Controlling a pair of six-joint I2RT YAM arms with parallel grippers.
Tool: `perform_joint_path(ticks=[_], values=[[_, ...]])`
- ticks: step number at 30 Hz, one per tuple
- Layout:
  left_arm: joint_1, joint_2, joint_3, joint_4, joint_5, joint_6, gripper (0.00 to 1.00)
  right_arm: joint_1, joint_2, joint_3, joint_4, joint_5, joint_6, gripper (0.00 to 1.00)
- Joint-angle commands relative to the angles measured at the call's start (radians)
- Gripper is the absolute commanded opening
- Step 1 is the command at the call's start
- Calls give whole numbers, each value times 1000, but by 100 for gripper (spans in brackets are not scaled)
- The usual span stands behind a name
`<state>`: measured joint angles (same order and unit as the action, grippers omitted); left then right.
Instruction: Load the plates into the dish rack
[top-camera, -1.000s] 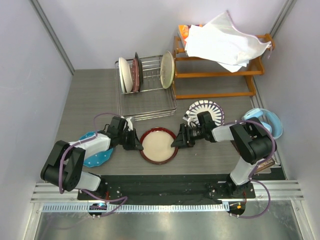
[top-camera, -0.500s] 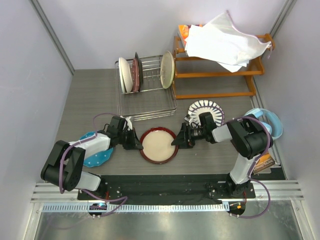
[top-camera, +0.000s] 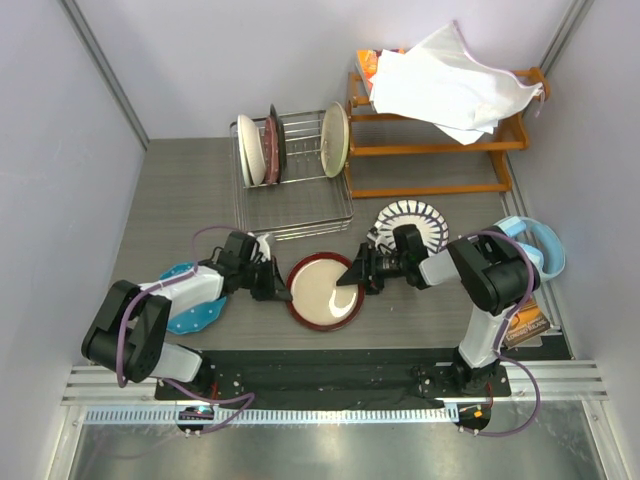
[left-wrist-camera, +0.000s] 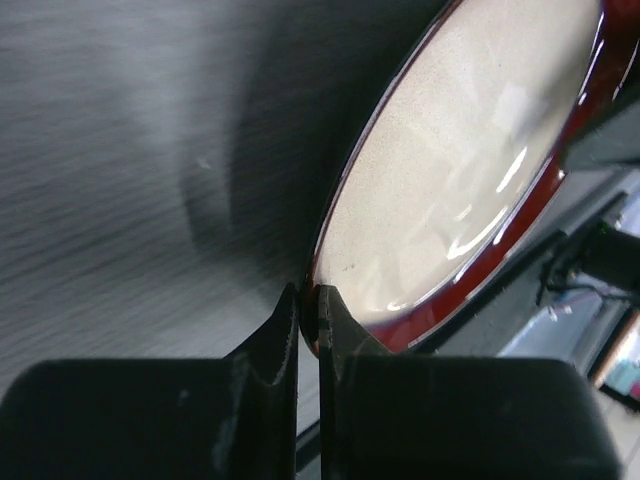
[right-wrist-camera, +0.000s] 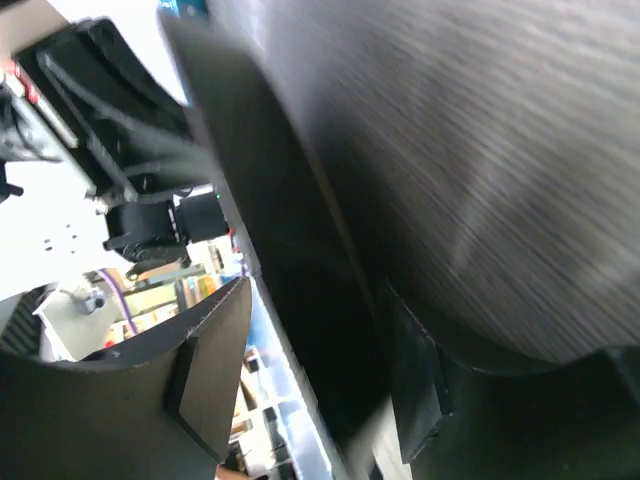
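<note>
At the centre of the table (top-camera: 190, 200), your left gripper (left-wrist-camera: 308, 300) pinches the red-rimmed plate (left-wrist-camera: 470, 170) at its edge. Your right gripper (right-wrist-camera: 315, 300) straddles the opposite edge, jaws apart.

This looks like a robotics lab test cell. Plain pale partition walls (top-camera: 60, 150) box in a grey table (top-camera: 180, 190), with a left arm (top-camera: 180, 290) and right arm (top-camera: 490, 280) bolted beside an aluminium rail (top-camera: 100, 383) at the near edge.

Two arms (top-camera: 190, 290), eight plates (top-camera: 322, 291), five upright in one wire rack (top-camera: 300, 205) far left, three near, one orange shelf (top-camera: 430, 150) far right, one white cloth (top-camera: 445, 85), one pair of blue headphones (top-camera: 540, 245).
</note>
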<state>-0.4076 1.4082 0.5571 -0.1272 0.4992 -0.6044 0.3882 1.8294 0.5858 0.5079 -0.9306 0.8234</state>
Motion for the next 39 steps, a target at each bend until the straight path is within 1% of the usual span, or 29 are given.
perform_joint_path(ticks=[1, 3, 4, 6, 10, 11, 13, 14, 15, 17, 19, 23, 25, 26, 27, 28, 30, 32, 33, 34, 35, 37, 38, 39], values=[[-68, -3, 39, 6, 232, 8, 0, 41, 38, 22, 2, 314, -85, 59], [-68, -6, 49, -14, 210, 11, 0, 41, 30, 32, -31, 309, -109, 55], [-68, -8, 55, -28, 203, 17, 0, 40, 15, 31, -38, 309, -113, 52], [-68, -9, 61, -40, 180, 32, 0, 40, -2, 28, -60, 309, -122, 50], [-66, 1, 84, -75, 135, 69, 0, 25, -39, 37, -135, 300, -174, 51], [-65, 6, 96, -87, 127, 78, 0, 5, -48, 42, -188, 296, -194, 51], [-54, 20, 104, -92, 105, 97, 0, -15, -56, 55, -230, 288, -262, 48], [-53, 24, 116, -100, 99, 103, 0, -31, -64, 63, -290, 286, -282, 47], [-50, 32, 121, -104, 88, 106, 0, -40, -71, 69, -310, 283, -311, 47], [-48, 37, 135, -115, 47, 123, 5, -51, -107, 77, -366, 274, -340, 51], [-48, 51, 155, -118, 36, 135, 7, -57, -174, 88, -416, 262, -406, 54], [-48, 67, 171, -88, 30, 141, 7, -57, -234, 86, -479, 225, -446, 47], [-48, 80, 185, -81, 29, 146, 8, -57, -237, 80, -480, 200, -440, 41], [-48, 80, 190, -81, 27, 150, 8, -55, -233, 77, -474, 193, -435, 41], [-48, 84, 194, -80, 25, 155, 8, -55, -225, 72, -459, 175, -425, 42], [-46, 84, 196, -74, 27, 157, 8, -48, -207, 63, -442, 153, -412, 47], [-48, 87, 190, -62, 25, 158, 8, -38, -194, 51, -396, 164, -402, 51], [-48, 87, 175, -39, 33, 158, 6, -22, -158, 46, -365, 162, -402, 52], [-48, 87, 168, -31, 38, 160, 2, -14, -139, 52, -364, 153, -402, 54], [-48, 87, 162, -25, 42, 158, 0, -8, -89, 66, -355, 124, -400, 54], [-48, 87, 152, -8, 45, 157, 0, 6, -62, 74, -347, 110, -395, 54], [-48, 92, 142, 1, 62, 150, 0, 12, -10, 82, -318, 89, -353, 52], [-48, 92, 132, 6, 68, 149, 0, 12, 23, 80, -252, 67, -330, 49], [-48, 86, 127, 6, 68, 149, 0, 11, 40, 83, -240, 62, -305, 43]])
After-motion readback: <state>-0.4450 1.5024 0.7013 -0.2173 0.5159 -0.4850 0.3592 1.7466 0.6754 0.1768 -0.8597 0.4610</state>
